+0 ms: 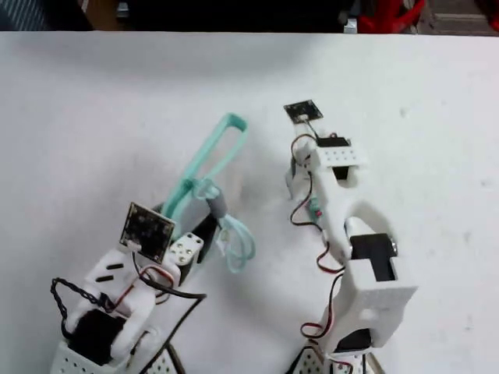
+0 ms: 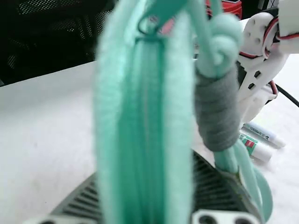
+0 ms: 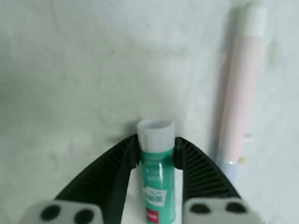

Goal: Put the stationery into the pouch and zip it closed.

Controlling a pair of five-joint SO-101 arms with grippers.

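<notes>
A teal zip pouch (image 1: 210, 160) stands on its edge, and my left gripper (image 1: 195, 227) is shut on its near end. In the left wrist view the pouch (image 2: 145, 130) rises between the dark ribbed fingers (image 2: 210, 186), its zip slider at the top. A teal cord with a grey wrap (image 2: 217, 112) hangs beside it. My right gripper (image 3: 156, 154) points down at the table, its jaws closed against both sides of a green glue stick (image 3: 156, 182) with a white cap. A pale pink pen (image 3: 240, 93) lies just beside it. The left wrist view shows both items (image 2: 254, 145) under the right arm.
The pouch's cord loop (image 1: 238, 245) trails on the table between the two arms. The white table's far edge (image 1: 249, 33) runs along the back, with dark clutter behind it. Open tabletop lies to the far left and far right.
</notes>
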